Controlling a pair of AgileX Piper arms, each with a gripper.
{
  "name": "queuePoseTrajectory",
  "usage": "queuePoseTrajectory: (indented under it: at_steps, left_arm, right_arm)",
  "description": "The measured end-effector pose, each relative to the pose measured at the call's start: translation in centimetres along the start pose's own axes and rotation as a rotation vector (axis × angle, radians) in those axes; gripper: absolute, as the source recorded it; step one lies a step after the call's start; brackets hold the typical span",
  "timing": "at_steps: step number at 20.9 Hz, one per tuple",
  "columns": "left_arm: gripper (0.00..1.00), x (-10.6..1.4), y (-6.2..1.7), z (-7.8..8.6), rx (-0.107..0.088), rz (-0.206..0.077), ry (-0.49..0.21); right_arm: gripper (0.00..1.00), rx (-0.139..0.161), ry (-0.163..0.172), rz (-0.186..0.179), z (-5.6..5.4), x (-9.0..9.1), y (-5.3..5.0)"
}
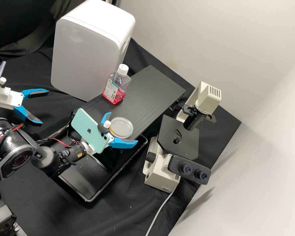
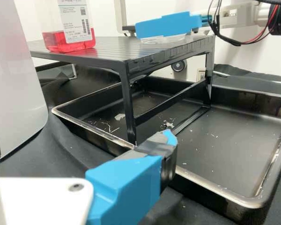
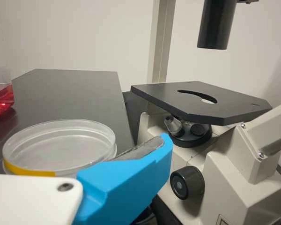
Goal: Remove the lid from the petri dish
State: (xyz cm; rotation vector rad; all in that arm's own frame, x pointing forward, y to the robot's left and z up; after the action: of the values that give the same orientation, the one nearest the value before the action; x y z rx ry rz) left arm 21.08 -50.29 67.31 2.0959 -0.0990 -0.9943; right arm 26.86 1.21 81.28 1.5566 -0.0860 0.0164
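A clear petri dish (image 1: 121,127) with its lid on sits at the near corner of a black raised rack (image 1: 147,95). A yellow strip shows on its side in the right wrist view, where the dish (image 3: 58,143) lies flat. My right gripper (image 1: 123,127) straddles the dish with one blue finger (image 3: 131,173) on each side, wide open. My left gripper (image 1: 43,107) hangs open and holds nothing at the bench's far left, well away from the dish. One of its fingers (image 2: 131,187) shows in the left wrist view.
The rack stands in a black tray (image 1: 88,193). On the rack's left side is a bottle of red liquid (image 1: 115,86), with a tall white box (image 1: 88,49) behind it. A microscope (image 1: 177,147) stands just right of the rack, its stage (image 3: 201,101) close to the dish.
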Motion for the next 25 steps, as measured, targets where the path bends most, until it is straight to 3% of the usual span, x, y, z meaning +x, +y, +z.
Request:
queuePoseTrajectory:
  at_steps: [1,11,25]
  left_arm:
    - [1.0,0.0,0.0,0.0,0.0,0.0,0.0]
    - [1.0,0.1,-0.21,0.25,0.0,-0.009,-0.01]
    - [1.0,0.16,-0.36,0.43,0.002,-0.015,-0.018]
  right_arm:
    - [0.0,0.0,0.003,-0.003,-0.07,0.0,-0.07]
    - [0.0,-0.019,0.01,-0.01,-0.35,-0.03,-0.35]
    - [0.0,-0.019,0.01,-0.01,-0.35,-0.03,-0.35]
